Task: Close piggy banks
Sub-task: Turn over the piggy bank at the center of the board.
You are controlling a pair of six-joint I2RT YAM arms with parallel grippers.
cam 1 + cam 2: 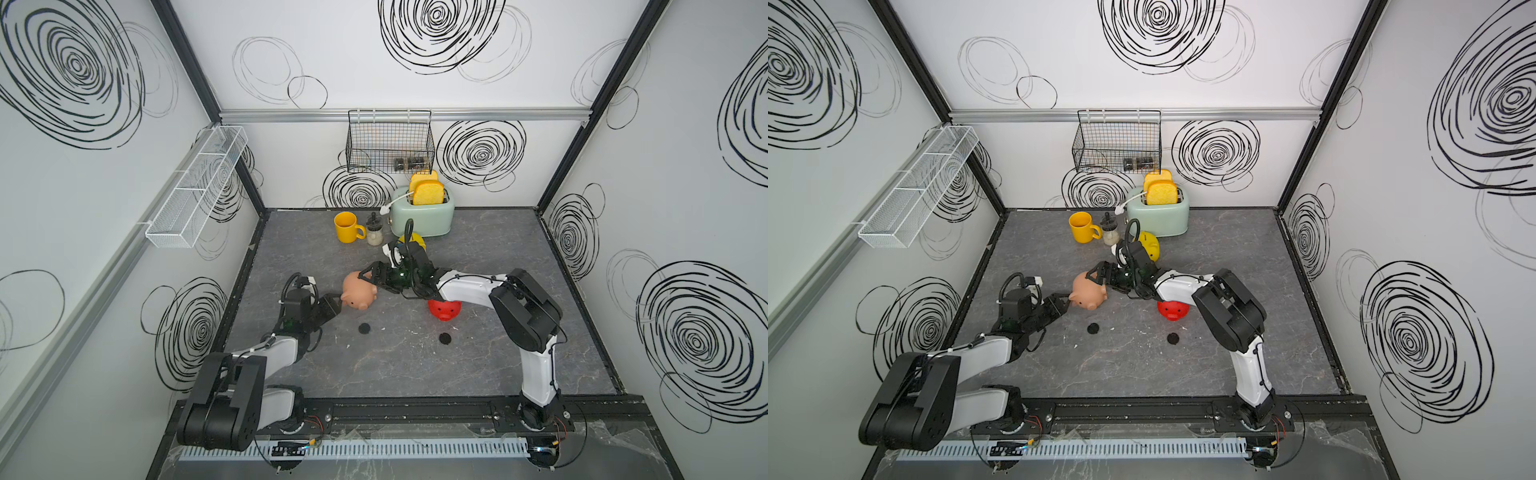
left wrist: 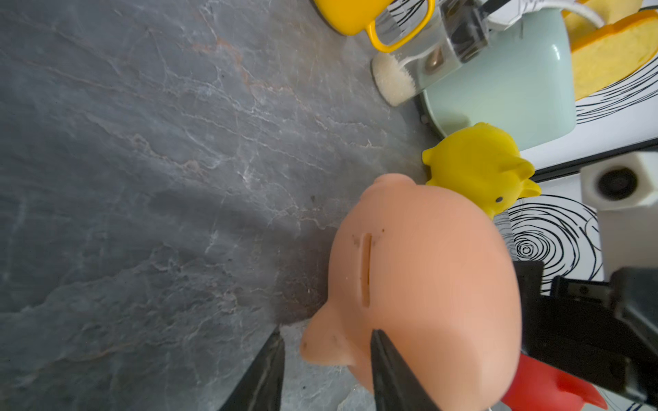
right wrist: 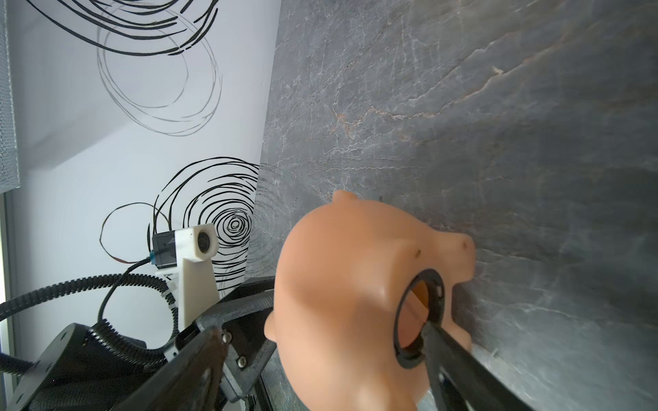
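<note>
Three pigs on the table (image 1: pixel 415 365); I can see the pink pig from several sides. The pink pig (image 1: pixel 359 291) lies on its side mid-table between both arms. Its slot faces the left wrist camera and its hole (image 3: pixel 413 316) faces the right one, which I read as presenting the hole for a plug.

Left hand (image 2: pixel 325 331): jaws a narrow gap apart, either side of a nub at the pig's head end. One finger is clear of it, so it's bracing at most, not clamping.

Right hand (image 3: pixel 322 329): spread wide around the pig's rear. One finger lies across the hole's black rim, the other is off the body, and nothing is gripped. I can see inside, so I judge the hole unclosed.

Two plugs (image 1: pixel 364 328) (image 1: pixel 444 338) lie loose nearer the arm bases, one just in front of the pink pig.

Red pig (image 1: pixel 446 309) sits under the right arm, partly hidden. Yellow pig (image 1: pixel 417 240) is behind the right wrist, just in front of the toaster (image 1: pixel 432 216). Mug (image 1: pixel 347 226) and jar (image 1: pixel 372 235) stand beside the toaster, out of the way.

The right arm overhangs the red pig, so I'd pull it back before going for a plug.
</note>
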